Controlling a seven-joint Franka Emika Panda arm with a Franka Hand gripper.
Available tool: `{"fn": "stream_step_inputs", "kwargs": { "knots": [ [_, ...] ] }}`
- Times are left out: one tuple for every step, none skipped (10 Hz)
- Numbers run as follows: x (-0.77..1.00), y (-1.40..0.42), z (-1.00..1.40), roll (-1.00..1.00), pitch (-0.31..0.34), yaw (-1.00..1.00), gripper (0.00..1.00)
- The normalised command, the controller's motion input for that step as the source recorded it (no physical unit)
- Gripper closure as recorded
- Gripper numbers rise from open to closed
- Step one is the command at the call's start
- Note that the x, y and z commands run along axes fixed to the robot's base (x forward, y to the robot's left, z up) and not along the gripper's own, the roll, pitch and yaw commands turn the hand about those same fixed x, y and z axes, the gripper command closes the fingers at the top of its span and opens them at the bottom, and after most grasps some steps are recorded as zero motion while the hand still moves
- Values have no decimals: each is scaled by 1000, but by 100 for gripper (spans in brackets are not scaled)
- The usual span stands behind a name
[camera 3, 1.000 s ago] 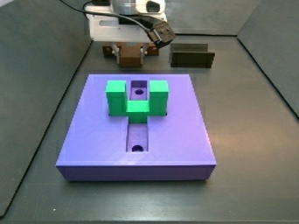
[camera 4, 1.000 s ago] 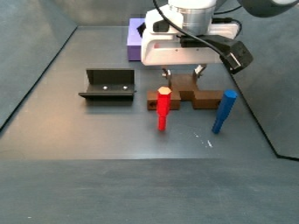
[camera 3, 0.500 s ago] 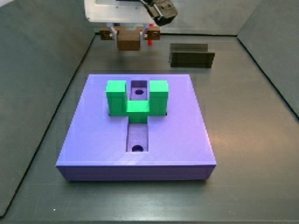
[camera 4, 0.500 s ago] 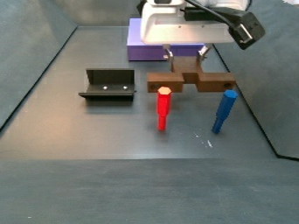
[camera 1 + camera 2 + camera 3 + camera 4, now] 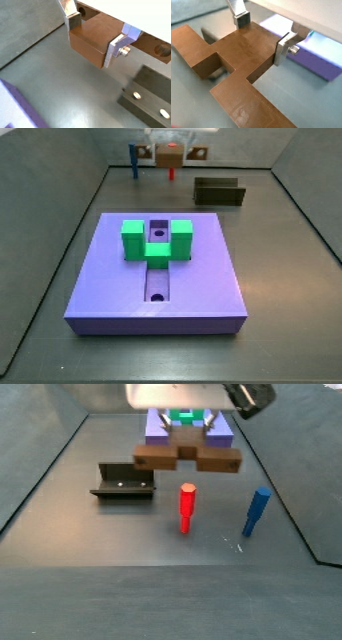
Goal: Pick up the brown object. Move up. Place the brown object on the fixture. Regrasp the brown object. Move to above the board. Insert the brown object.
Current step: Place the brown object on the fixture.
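2 silver fingers (image 5: 283,46) of the gripper (image 5: 261,34) are clamped on the brown object's (image 5: 187,456) central block, holding it level and high above the floor, clear of the red peg (image 5: 186,507), ready for carrying to the fixture (image 5: 123,482).

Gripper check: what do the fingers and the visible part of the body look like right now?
The gripper, high above the floor, has two flat silver metal fingers, each an angled plate. A round screw head shows on the side of one plate in both wrist views. Above them is a pale, whitish underside. In a side view only a white body edge and a dark piece at the frame's upper edge show. No cables or markings are visible.
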Motion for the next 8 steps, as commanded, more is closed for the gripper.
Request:
{"fn": "stream_step_inputs", "kwargs": {
  "knots": [
    [851,0,37,-989,-60,-243,100],
    [803,17,-9,-937,-206,-129,100],
    [814,34,-63,-920,-189,-54,100],
    [820,26,-66,-897,-186,-34,100],
    [874,0,-71,-774,-149,0,100],
    [980,0,-40,-606,0,0,100],
    [1000,-17,-60,-574,80,0,100],
    [1000,-26,-34,-549,171,0,100]
  ]
}}
